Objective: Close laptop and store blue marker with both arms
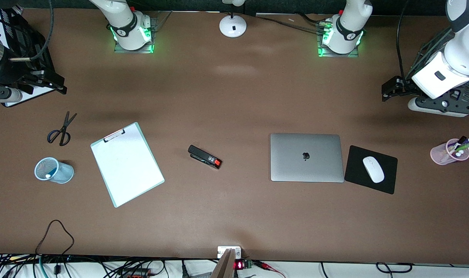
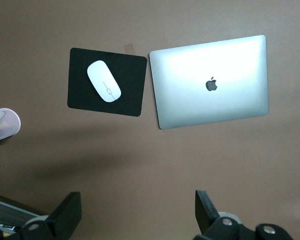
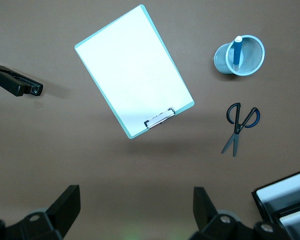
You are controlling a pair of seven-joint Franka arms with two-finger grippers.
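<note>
The laptop (image 1: 306, 157) lies shut and flat on the brown worktop (image 1: 226, 216), lid up, showing a dark apple logo as its only mark. Just beside it, toward the left arm's end, sits a black mouse pad (image 1: 387, 181) with a white mouse (image 1: 373, 169) on it. A pink cup of pens (image 1: 449, 151) stands closer still to that end.

Toward the right arm's end, a pale blue mesh cup (image 1: 55, 170) stands upright; in the right wrist view the blue marker (image 3: 237, 53) stands inside it, white end up. Beside the cup lies a clipboard (image 1: 126, 163) with blank white paper, and between clipboard and laptop a black stapler (image 1: 204, 156) with a red tip; its small label cannot be read. Black-handled scissors (image 1: 62, 129) lie a little farther from the front camera than the cup.

The left claw (image 2: 140, 215) hangs in the air at its own end of the worktop, fingers (image 2: 206, 210) spread wide and empty, the laptop and mouse pad well apart from it. The right claw (image 3: 137, 212) is likewise up, fingers (image 3: 65, 202) apart, holding nothing, with the marker's cup, the scissors and the clipboard well clear of it.
</note>
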